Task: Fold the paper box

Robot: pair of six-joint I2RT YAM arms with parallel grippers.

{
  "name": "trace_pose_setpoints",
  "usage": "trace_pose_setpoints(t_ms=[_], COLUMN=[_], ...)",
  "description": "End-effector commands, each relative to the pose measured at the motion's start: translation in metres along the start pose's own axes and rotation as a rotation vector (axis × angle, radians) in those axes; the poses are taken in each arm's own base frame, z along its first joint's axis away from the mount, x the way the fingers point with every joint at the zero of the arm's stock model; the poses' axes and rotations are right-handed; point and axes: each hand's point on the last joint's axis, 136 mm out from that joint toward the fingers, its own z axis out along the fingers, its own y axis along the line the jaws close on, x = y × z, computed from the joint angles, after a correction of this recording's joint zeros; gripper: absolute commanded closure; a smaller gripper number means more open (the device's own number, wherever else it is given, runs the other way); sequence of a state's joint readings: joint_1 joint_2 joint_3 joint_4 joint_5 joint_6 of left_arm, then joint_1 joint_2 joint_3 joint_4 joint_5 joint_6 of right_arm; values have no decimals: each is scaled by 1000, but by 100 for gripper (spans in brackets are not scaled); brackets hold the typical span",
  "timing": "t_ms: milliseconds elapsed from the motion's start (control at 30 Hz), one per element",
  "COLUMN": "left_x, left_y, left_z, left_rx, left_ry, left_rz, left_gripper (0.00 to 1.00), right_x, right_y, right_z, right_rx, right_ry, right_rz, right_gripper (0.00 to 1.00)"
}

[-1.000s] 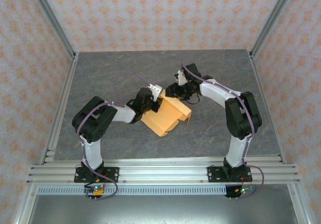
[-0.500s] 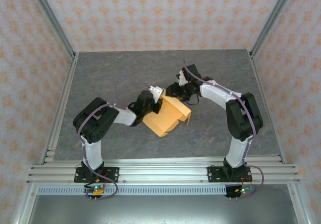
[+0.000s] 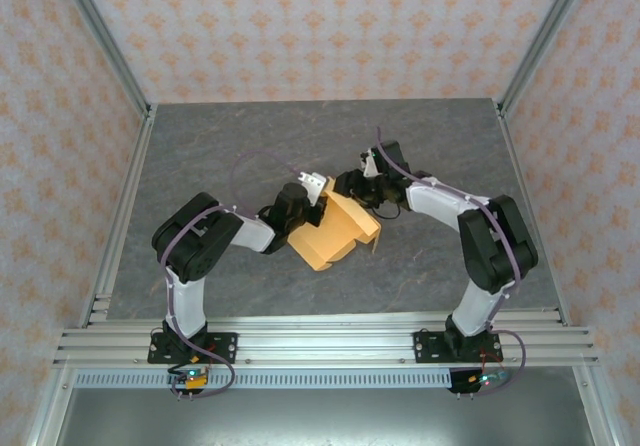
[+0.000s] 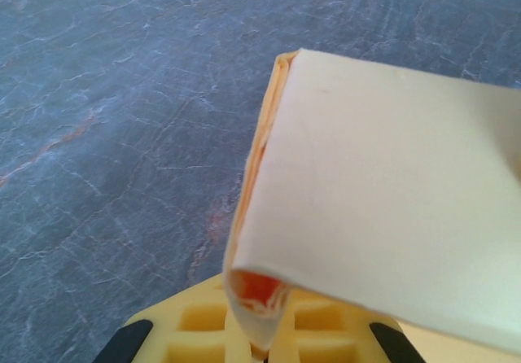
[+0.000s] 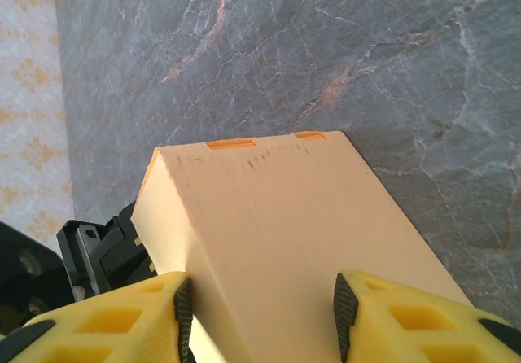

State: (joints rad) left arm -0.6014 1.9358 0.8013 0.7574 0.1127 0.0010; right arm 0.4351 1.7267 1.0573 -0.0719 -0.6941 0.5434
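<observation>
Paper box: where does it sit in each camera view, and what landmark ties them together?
Top external: box mid-frame, over the table.
Left wrist: right half, its folded edge pinched in the left fingers at the bottom.
Right wrist: lower centre, between the yellow right fingers.
Shared landmark: the grey veined table.

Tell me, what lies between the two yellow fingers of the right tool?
The light orange-tan thin cardboard box lies there, spanning the gap; the right wrist view shows it.
</observation>
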Motion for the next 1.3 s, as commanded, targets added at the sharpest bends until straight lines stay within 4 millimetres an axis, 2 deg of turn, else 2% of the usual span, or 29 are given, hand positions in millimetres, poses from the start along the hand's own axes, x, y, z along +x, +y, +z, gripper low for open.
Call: trace_pose_setpoints(t_ms=[0, 133, 267, 333, 400, 467, 567, 633, 767, 833, 900, 933, 1067, 1167, 1267], left_x=[1, 8, 10, 12, 11, 9, 13, 15, 13, 14, 26, 19, 30, 32, 30], left_y=[-25, -36, -37, -34, -25, -14, -2, 5, 14, 19, 27, 30, 51, 61, 66], left_z=[8, 14, 14, 15, 13, 8, 1, -3, -11, -17, -20, -26, -39, -48, -54], left_rx=[52, 77, 82, 63, 9, -49, -110, -144, -181, -195, -208, -213, -254, -268, -265], left_ry=[-7, 1, 11, 16, -4, -22, -25, -30, -23, -21, 5, -12, 3, -1, -2], left_rz=[6, 33, 42, 51, 32, 5, -5, -17, -35, -41, -63, -81, -134, -154, -160], left_gripper=[94, 93, 94, 100, 100, 100, 100, 100, 100, 100, 100, 100, 100, 100, 100], right_x=[14, 19, 16, 14, 11, 5, -5, -13, -18, -13, -12, -12, -12, -15, -18], right_y=[-3, -5, -1, 4, 11, 20, 34, 34, 32, 20, 7, 2, -19, -36, -50], right_z=[3, 9, 8, 6, 1, -10, -32, -51, -97, -115, -136, -144, -169, -170, -158], right_rx=[-7, -21, -35, -62, -80, -103, -141, -117, -65, 6, 80, 101, 163, 238, 297], right_ry=[17, 37, 24, 10, -4, -56, -156, -250, -426, -504, -605, -642, -762, -772, -692], right_rz=[53, 69, 74, 57, 20, -13, -86, -122, -274, -422, -508, -527, -563, -612, -634], right_gripper=[52, 53, 54, 54, 51, 46, 33, 25, 20, 18, 17, 17, 16, 18, 23])
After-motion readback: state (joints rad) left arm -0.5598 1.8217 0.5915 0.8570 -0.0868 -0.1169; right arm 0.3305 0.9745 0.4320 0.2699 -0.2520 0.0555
